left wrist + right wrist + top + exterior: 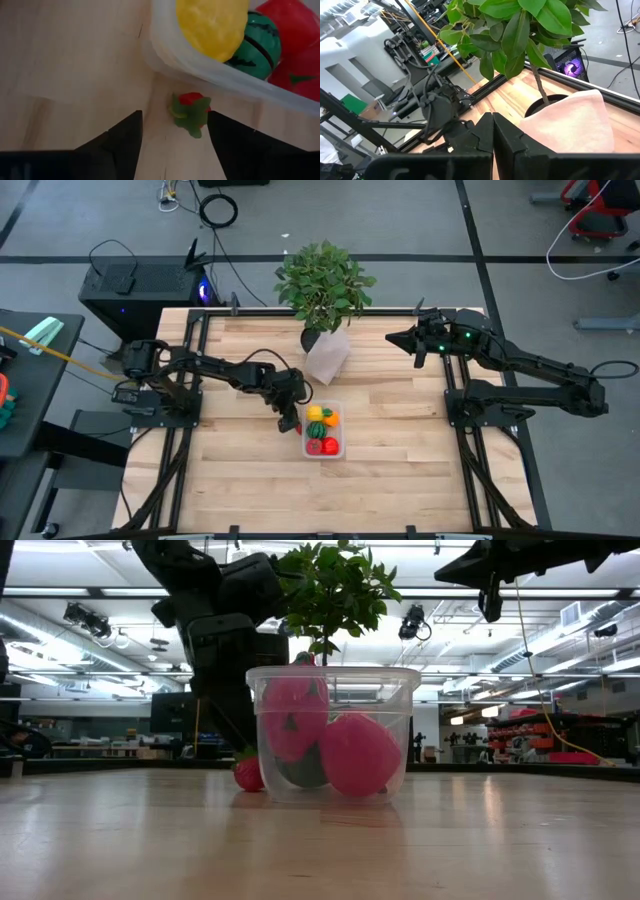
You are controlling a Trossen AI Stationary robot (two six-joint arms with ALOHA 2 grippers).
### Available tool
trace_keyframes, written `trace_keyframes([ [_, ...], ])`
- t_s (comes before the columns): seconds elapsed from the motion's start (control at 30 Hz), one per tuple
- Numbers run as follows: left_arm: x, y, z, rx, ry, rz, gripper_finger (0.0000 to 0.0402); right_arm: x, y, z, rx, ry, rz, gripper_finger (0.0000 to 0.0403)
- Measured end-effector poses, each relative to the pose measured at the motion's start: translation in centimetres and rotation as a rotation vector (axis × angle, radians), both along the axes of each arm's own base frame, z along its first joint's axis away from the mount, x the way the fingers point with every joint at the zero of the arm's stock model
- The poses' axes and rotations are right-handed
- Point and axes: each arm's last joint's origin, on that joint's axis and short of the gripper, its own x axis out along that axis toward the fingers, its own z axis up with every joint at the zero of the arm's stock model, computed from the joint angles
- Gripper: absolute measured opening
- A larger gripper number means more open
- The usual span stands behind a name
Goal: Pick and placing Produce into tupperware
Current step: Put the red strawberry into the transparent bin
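Tupperware: no label or print legible.
Produce: no writing.
Cloth by plant pot: plain, no text.
Room behind: no readable signs.

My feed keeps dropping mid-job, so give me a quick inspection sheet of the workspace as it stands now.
Surface: pale wooden table top, bare at the front.
Job's things: small clear plastic rectangular tub holding yellow, striped green and red toy produce; one small red toy strawberry with a green leafy cap on the wood just outside its wall.
Clutter: big leafy green potted plant in a black pot, a pale cloth beside it.
Grippers: left pincer open, straddling the strawberry; right pincer shut, raised near the plant.
Cables: black loops on the floor behind the table.
Surroundings: black box with a blue light; side table at left.
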Motion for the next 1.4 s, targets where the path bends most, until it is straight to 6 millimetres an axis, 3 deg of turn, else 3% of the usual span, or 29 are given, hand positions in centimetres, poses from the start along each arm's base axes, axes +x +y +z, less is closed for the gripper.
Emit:
trace_keyframes([
  [0.67,0.6,0.1,-1.7,-0.078,0.017,-0.034,0.0177,0.0,0.0,0.0,0.001,0.002,0.000,0.0006],
  [0.83,0.7,0.1,-1.6,-0.077,0.013,-0.033,0.0137,0.0,0.0,0.0,0.000,0.002,-0.011,0.0006],
  [1.2,0.7,0.1,-1.6,-0.074,0.012,-0.034,0.0010,0.0,-0.1,0.0,-0.001,0.003,-0.023,0.0005],
  [1.4,0.7,0.1,-1.6,-0.073,0.011,-0.037,0.0014,0.0,-0.1,0.0,-0.002,0.003,-0.023,0.0005],
])
